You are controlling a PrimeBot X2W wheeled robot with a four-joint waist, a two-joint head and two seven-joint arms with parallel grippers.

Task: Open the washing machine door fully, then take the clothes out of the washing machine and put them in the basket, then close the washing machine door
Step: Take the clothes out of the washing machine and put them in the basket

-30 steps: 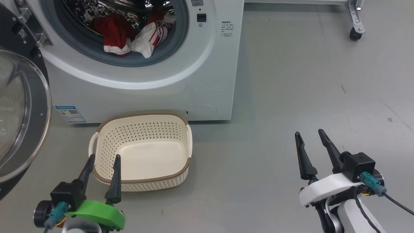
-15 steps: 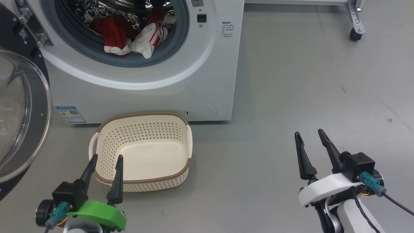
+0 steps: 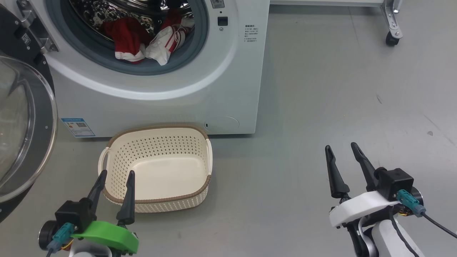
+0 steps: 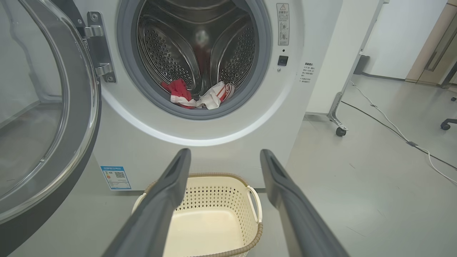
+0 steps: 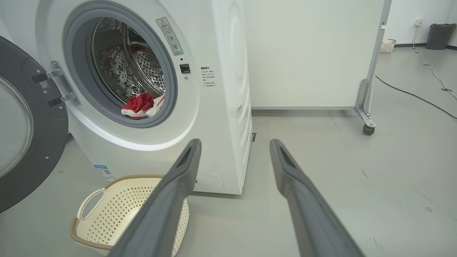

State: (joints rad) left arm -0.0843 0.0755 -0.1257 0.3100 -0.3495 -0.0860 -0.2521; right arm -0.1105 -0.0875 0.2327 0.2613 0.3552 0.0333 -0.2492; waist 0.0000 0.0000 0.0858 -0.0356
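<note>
Currently, the clothes (image 3: 142, 39) lie at the front lip of the washing machine (image 3: 160, 107) drum, ahead of and above the left pincer (image 3: 117, 172), the nearer one. It and the right pincer (image 3: 341, 145) stand open, empty.

Bright, even overhead light, with no harsh contrast. The floor (image 3: 321, 89) carries only a faint, soft shadow on the 3 o'clock side of the basket (image 3: 157, 127). Glints speckle the steel drum (image 4: 160, 53), and the door glass (image 3: 14, 125) shows pale reflections. Both wrist views bow straight edges near their borders. The head view is sharp.
</note>
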